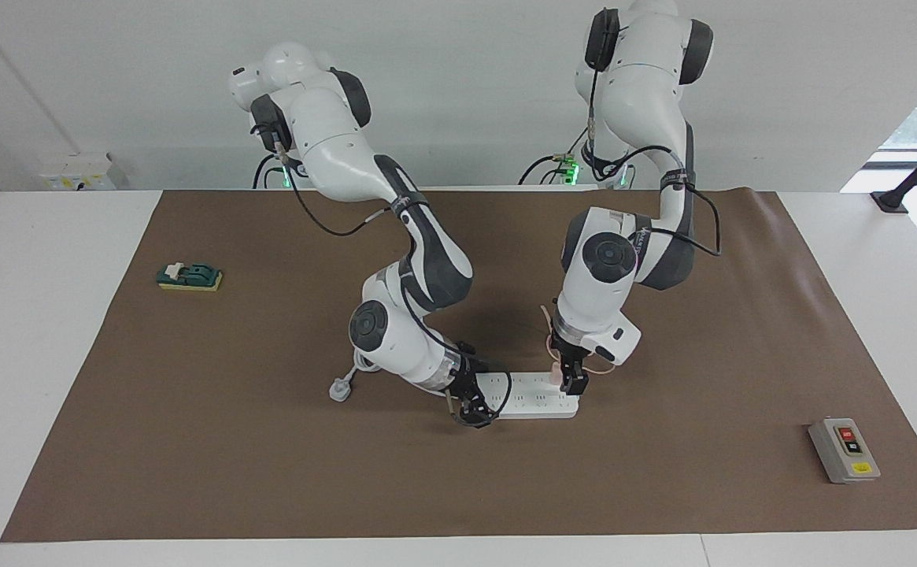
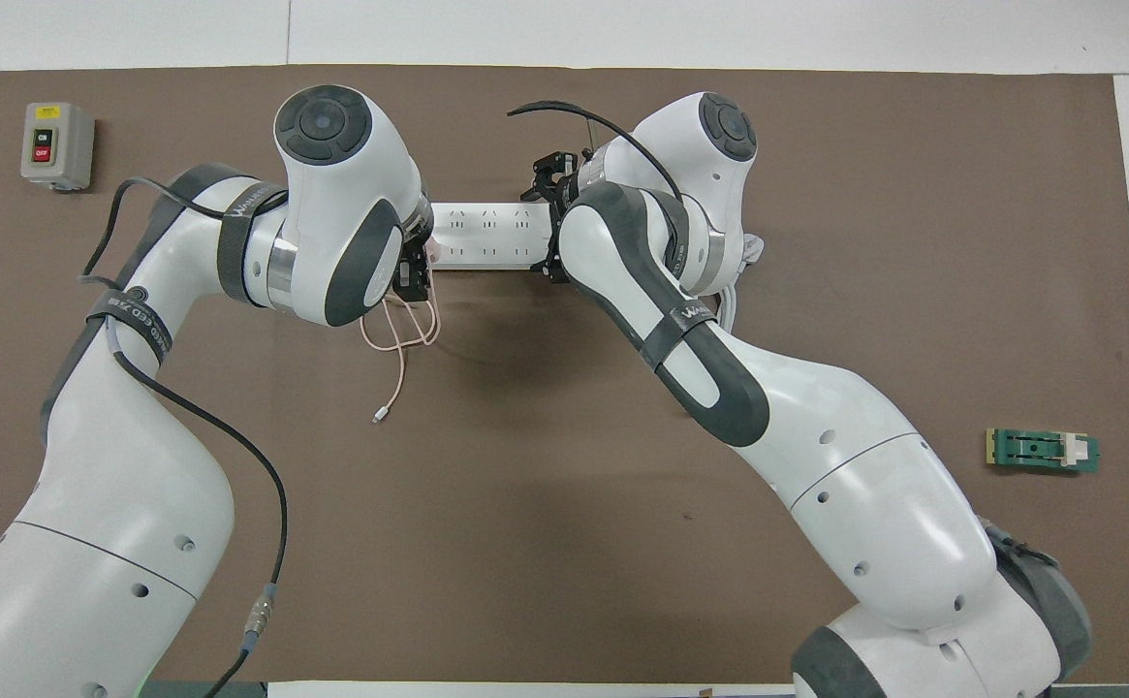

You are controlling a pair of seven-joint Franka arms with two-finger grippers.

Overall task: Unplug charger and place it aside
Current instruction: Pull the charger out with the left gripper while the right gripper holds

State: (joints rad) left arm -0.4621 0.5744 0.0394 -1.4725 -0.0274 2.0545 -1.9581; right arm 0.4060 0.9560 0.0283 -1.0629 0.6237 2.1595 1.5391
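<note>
While bent steeply down, left gripper [image 1: 569, 379] at charger [image 1: 556, 373]

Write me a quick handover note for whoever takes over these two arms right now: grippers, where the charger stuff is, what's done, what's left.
Left gripper: down at the small pale pink cube charger, fingers either side of it; grip not confirmed.
Right gripper: down on the long white power strip at its end toward the right arm, apparently bracing it.
The charger sits plugged in at the strip's end toward the left arm; its thin pink cable loops on the brown mat nearer the robots.
Done: both arms positioned.
Left: close on the charger, pull it out, set it aside.
</note>
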